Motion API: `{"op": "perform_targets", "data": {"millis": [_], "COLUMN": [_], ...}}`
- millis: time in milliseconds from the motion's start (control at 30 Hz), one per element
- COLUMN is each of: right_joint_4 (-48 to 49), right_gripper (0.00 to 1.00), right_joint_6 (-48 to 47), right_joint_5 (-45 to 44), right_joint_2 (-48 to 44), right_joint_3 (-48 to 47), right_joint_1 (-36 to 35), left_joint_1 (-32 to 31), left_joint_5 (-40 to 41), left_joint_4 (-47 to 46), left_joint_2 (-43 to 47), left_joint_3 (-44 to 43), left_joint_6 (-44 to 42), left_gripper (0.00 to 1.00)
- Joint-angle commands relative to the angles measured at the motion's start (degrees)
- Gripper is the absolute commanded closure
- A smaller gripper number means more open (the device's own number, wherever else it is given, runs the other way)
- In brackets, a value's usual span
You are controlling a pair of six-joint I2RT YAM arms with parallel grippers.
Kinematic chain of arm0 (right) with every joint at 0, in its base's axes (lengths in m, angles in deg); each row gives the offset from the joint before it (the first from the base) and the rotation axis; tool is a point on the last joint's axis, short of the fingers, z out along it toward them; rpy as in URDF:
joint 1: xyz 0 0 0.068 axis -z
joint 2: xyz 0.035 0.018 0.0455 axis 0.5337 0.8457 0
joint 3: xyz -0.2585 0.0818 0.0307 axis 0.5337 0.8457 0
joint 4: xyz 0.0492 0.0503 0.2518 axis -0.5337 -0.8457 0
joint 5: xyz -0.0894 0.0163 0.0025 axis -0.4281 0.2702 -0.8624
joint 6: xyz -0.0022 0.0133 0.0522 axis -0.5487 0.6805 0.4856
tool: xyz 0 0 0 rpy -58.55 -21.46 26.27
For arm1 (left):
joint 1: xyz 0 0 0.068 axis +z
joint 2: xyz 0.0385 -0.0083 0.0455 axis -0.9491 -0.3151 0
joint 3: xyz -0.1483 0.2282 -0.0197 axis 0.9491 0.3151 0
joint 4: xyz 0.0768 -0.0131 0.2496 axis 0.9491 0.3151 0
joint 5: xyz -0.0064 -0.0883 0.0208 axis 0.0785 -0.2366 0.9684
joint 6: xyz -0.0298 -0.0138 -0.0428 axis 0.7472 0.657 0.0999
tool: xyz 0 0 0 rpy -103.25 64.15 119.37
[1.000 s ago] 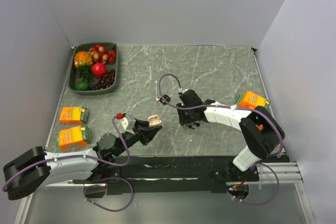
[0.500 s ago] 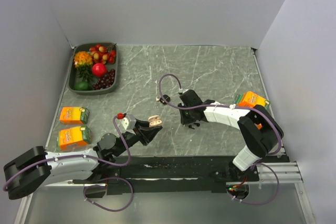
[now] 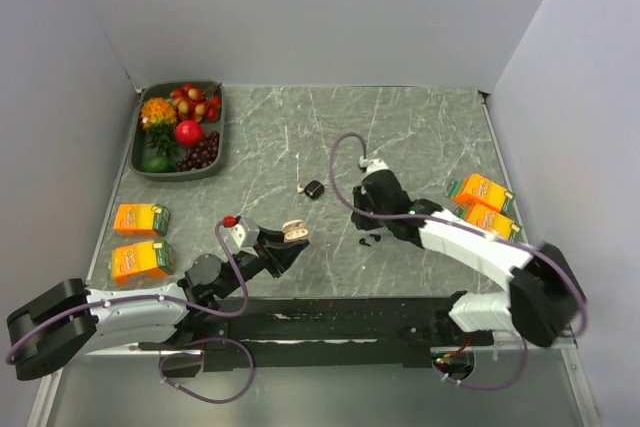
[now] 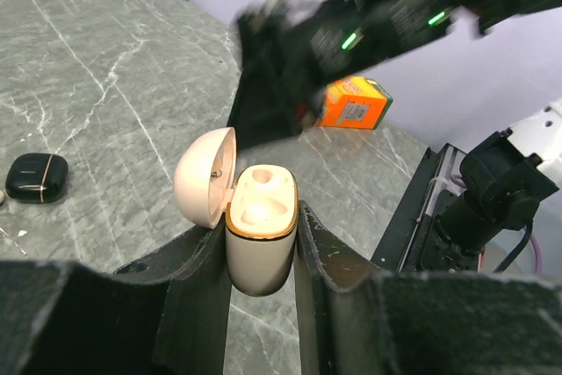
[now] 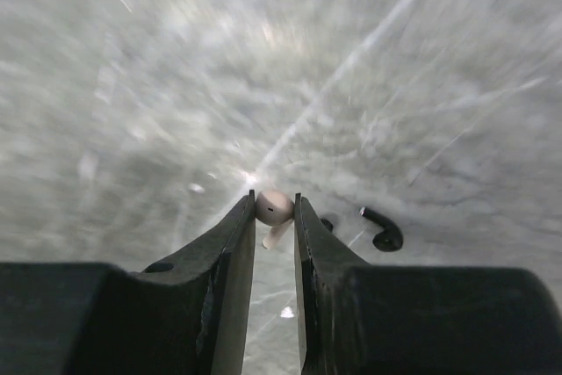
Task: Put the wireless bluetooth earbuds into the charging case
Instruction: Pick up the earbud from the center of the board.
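**Right arm swings back, earbud pinched**

Right gripper (image 5: pixel 274 197) has lifted off the black earbuds (image 5: pixel 382 233), which still lie on the table (image 5: pixel 132 85). Its jaws are clenched on a pale earbud (image 5: pixel 274 208). Left gripper (image 4: pixel 261 226) stays clamped on the open beige case (image 4: pixel 261 261). Black charging case (image 4: pixel 35 177) lies unmoved, closed.

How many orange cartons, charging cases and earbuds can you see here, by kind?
Orange cartons: 4
Charging cases: 2 (black case on the table, beige case open in the left gripper)
Earbuds: 4 (two black earbuds and one pale earbud on the table, one pale earbud in the right gripper)
Total: 10
A pale speck beside the black case is an earbud, so counted.
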State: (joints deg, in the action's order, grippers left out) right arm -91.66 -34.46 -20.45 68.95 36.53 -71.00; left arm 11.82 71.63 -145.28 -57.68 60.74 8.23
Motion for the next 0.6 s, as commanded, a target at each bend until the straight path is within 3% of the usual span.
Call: {"op": "perform_targets", "data": {"millis": [0, 167, 400, 567], "right_joint_4": [2.0, 5.1, 16.9, 19.8], "right_gripper": [1.00, 1.00, 1.00, 1.00], "right_joint_6": [0.4, -2.0, -10.6, -12.2], "right_joint_5": [-4.8, -7.3, -14.2, -11.1], "right_joint_2": [-12.8, -22.4, -33.1, -36.4], "right_joint_3": [-1.3, -0.9, 4.4, 6.0], "right_joint_1": [-0.3, -2.3, -15.7, -18.3], "left_joint_1": [-0.2, -0.2, -0.3, -0.3], "left_joint_5": [-0.3, -0.3, -1.7, -2.4], "left_joint_4": [-3.7, -5.4, -9.9, -11.7], "left_joint_2": [-0.7, -2.7, -5.7, -5.9], "left_joint_3": [0.6, -0.2, -2.6, -4.0], "left_joint_6": [-1.2, -1.7, -1.2, -0.9], "left_gripper": [0.99, 0.99, 0.99, 0.99]}}
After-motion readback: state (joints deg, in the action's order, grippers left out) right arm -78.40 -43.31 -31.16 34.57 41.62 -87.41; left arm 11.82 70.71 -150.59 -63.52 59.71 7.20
